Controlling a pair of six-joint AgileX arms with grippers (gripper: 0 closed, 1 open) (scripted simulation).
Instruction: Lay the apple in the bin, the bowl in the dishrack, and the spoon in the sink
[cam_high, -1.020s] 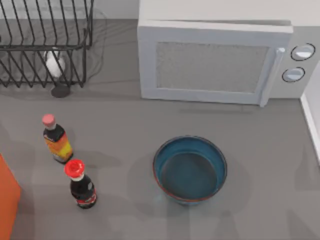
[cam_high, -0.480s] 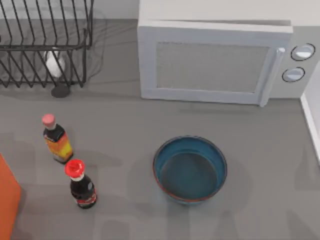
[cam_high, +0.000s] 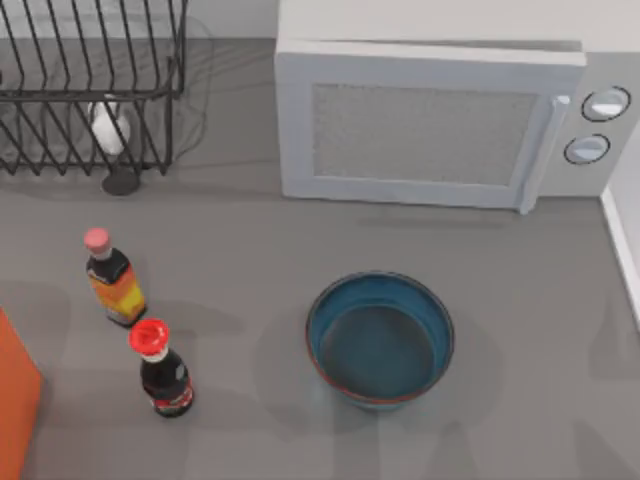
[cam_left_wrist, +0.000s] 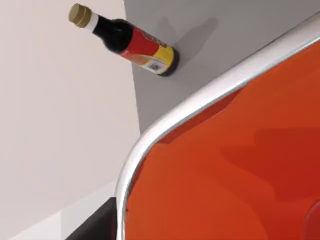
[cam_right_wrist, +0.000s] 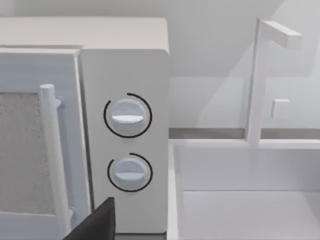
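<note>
While nothing has shifted lately, the bowl (cam_high: 380, 340) sits on the desk (cam_high: 250, 250), far from the dishrack (cam_high: 90, 90); I cannot tell either end effector's state.

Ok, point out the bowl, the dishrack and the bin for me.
bowl (cam_high: 379, 345), top view, on its inner floor.
dishrack (cam_high: 90, 95), top view, on its front horizontal wire.
bin (cam_left_wrist: 240, 175), left wrist view, on its orange inner wall.

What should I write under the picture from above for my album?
A blue bowl sits on the grey table before a microwave, two bottles stand left, a dishrack behind them.
</note>
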